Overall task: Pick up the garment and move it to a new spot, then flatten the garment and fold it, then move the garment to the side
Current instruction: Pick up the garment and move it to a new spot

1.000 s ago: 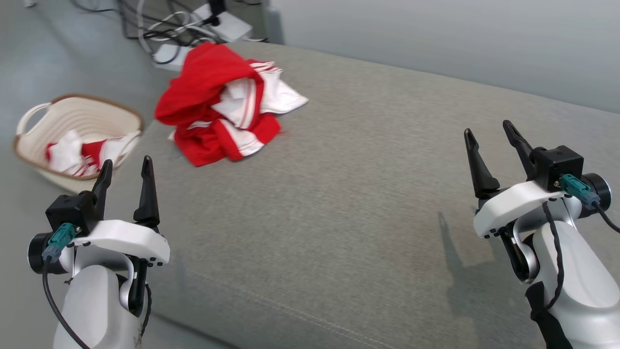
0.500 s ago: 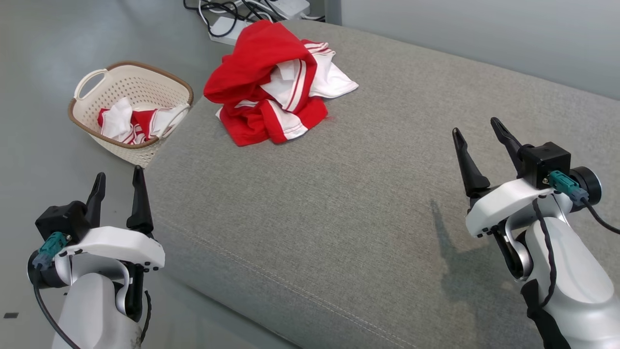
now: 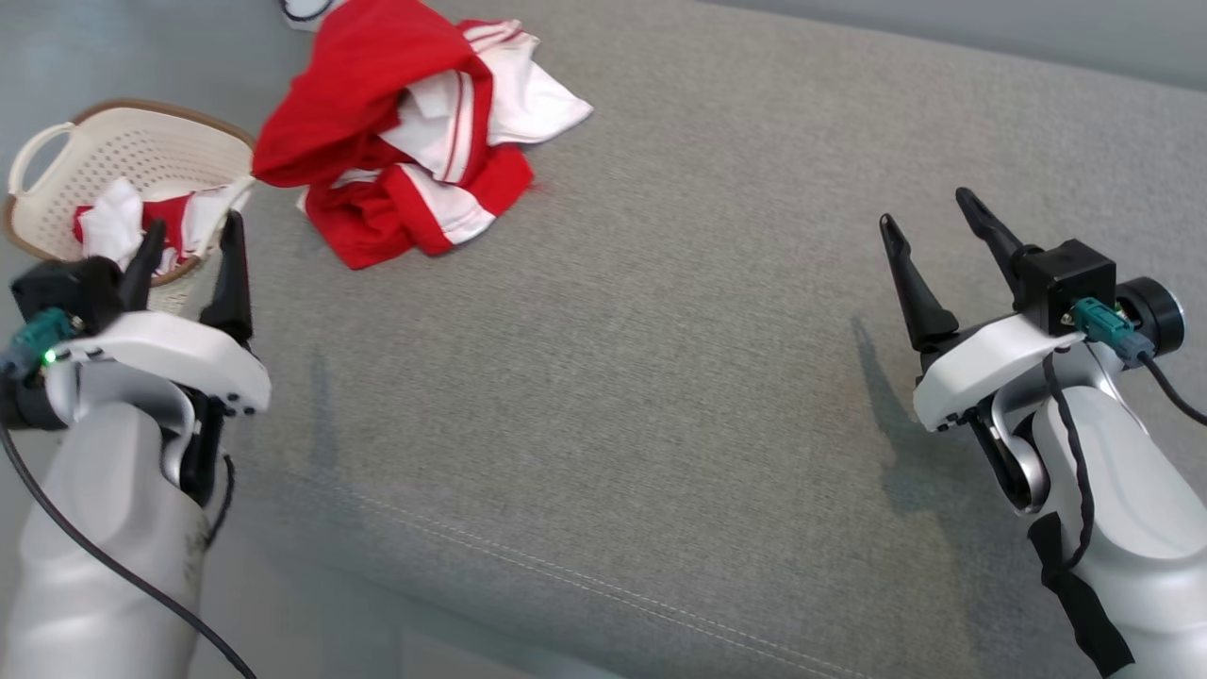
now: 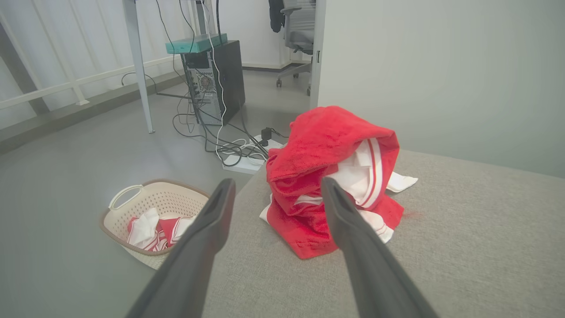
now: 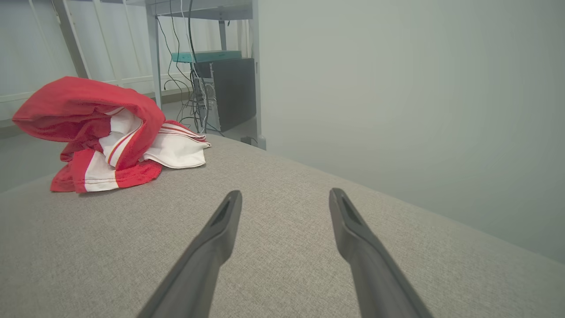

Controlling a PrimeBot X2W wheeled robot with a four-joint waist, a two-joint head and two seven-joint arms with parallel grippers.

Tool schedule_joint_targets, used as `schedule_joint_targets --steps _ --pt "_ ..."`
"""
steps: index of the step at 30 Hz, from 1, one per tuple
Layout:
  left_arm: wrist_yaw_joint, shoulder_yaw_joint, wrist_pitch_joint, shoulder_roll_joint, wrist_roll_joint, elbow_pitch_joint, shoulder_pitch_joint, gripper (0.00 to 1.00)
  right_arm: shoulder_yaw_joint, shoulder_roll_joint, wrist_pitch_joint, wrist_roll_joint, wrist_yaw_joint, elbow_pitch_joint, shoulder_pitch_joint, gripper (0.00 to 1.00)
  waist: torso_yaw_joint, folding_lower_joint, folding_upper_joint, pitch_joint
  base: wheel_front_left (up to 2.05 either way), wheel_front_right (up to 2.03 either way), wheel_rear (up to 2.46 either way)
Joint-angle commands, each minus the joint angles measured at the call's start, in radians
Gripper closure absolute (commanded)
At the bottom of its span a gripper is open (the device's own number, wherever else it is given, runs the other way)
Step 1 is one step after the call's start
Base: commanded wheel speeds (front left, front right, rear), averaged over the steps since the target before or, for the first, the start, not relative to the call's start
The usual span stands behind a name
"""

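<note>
A crumpled red and white garment lies in a heap on the grey fabric surface near its far left corner. The left wrist view shows the garment just beyond the finger ends; in the right wrist view the garment sits far off to the left. My left gripper is open at the surface's left edge, below and left of the garment, holding nothing. My right gripper is open above the right part of the surface, also with nothing in it.
A cream laundry basket with red and white cloth inside stands on the floor left of the surface, also seen as the basket in the left wrist view. Cables and a power strip lie on the floor behind, near a computer tower.
The head camera has shifted, so the whole scene sits differently. My left gripper now stands nearer the garment and basket. Both grippers stay open.
</note>
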Motion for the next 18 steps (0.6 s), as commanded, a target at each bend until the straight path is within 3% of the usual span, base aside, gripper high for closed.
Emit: schedule_joint_targets --steps 1,13,18 --pt "0.000 0.009 -0.010 0.065 -0.015 -0.006 -0.054 0.00 0.021 0.004 -0.013 0.009 0.004 -0.031 -0.025 0.00 -0.044 0.0000 0.0000 0.042 0.00 0.00 0.00" --pt "0.000 -0.140 -0.002 0.254 -0.120 0.156 -0.219 0.00 0.050 -0.018 -0.013 0.032 0.004 -0.058 -0.058 0.00 -0.174 0.0000 0.0000 0.148 0.00 0.00 0.00" --pt "0.000 -0.114 -0.005 0.306 -0.159 0.212 -0.270 0.00 0.060 -0.029 -0.013 0.052 0.004 -0.056 -0.066 0.00 -0.217 0.0000 0.0000 0.187 0.00 0.00 0.00"
